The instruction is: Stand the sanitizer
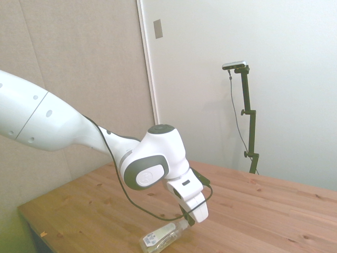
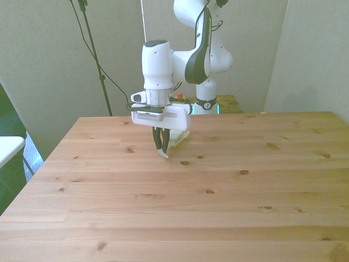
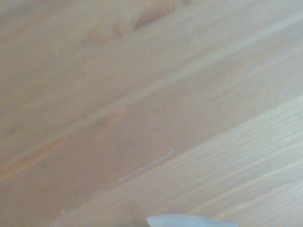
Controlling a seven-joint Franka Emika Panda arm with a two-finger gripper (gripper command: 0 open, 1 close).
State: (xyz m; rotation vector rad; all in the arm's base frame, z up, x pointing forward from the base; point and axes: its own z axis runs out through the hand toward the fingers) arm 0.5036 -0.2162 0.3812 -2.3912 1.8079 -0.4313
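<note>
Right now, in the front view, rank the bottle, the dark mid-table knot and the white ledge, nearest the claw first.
1. Bottle, lying just behind the claw.
2. Knot, toward the front view's right.
3. White ledge, front view's left edge.

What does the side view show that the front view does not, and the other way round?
Only the side view shows the sanitizer along its whole length, lying on its side near the table's edge, with the gripper at its pump end. Only the front view shows the robot's base and the wide bare stretch of the table; there the bottle is mostly hidden behind the gripper, whose fingers look close together. Both views show the arm bent down over the bottle and the bottle not yet standing.
</note>
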